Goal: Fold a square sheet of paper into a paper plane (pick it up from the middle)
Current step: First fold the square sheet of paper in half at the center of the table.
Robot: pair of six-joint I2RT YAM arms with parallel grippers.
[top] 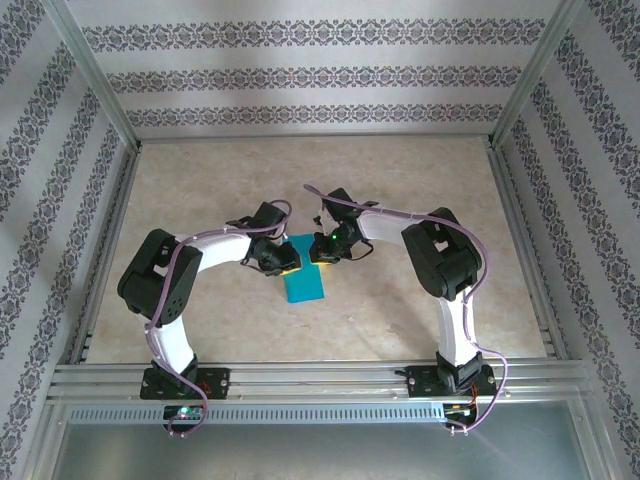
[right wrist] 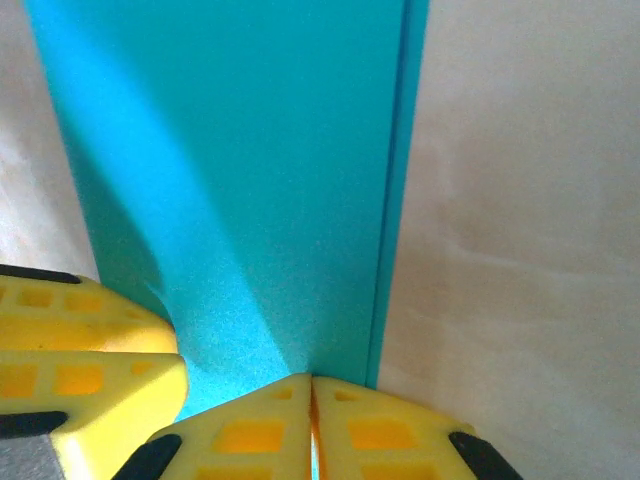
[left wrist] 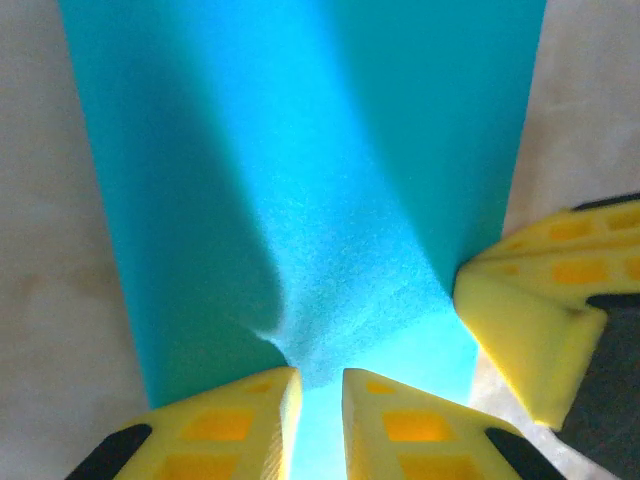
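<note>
- Square sheet of paper (top: 305, 288) is gripped near the middle of its length by both pincers. The right gripper (right wrist: 312, 388) has its fingers pressed together on the teal paper, just beside the doubled edge.
- The left gripper (left wrist: 320, 385) has a slim gap between its fingers, and a raised ridge of the paper stands in that gap. I judge this to be a pinch, but you cannot see how firm it is.
- Going outward from the pincers, the square sheet of paper lies as a folded band on the table (top: 420, 190), between the two arms. Its near end is free and flat.
- What could go wrong: the two pincers sit just beside each other near the middle of the sheet's length. If you move them unevenly, the thin paper may tear or take a false crease at the ridge.
- If the left pinch is loose, the paper can slip out when you lift and the fold can open. The yellow fingers may also knock together.
- The left wrist view gives you the ridge and the bulge. The right wrist view gives you the two layers at the edge. In the top view both details are too small, but it tells you where the sheet lies on the table.
</note>
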